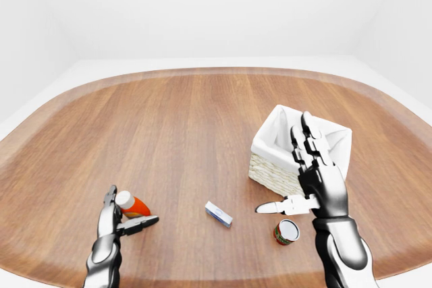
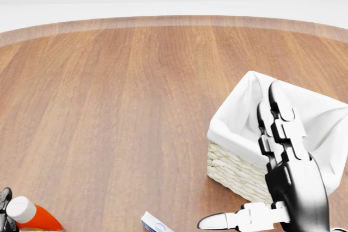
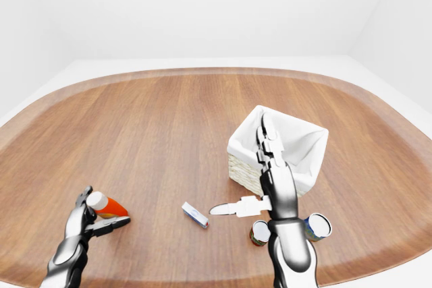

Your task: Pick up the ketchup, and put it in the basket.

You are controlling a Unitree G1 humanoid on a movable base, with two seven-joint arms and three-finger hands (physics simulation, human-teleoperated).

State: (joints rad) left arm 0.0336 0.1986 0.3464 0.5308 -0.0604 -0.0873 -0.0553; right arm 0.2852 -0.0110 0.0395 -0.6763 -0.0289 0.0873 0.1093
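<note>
White-walled room; rounded wooden bench (image 1: 182, 126). Ketchup bottle (image 1: 131, 204) lying on its side, well left of the lined wicker basket (image 1: 270, 166), near the bench's lower edge. Left robot hand (image 1: 116, 215) open, fingers spread about the bottle, not yet closed: reach-and-grasp step judged in hand. Next: close on the bottle, lift, carry rightward to the basket. Right robot hand (image 1: 307, 180) open wide, raised against the basket's near side, possibly obstructing the drop. Small blue-white box (image 1: 219, 214) and two cans (image 3: 259, 232) (image 3: 316, 226) below the basket, near the carry path.
</note>
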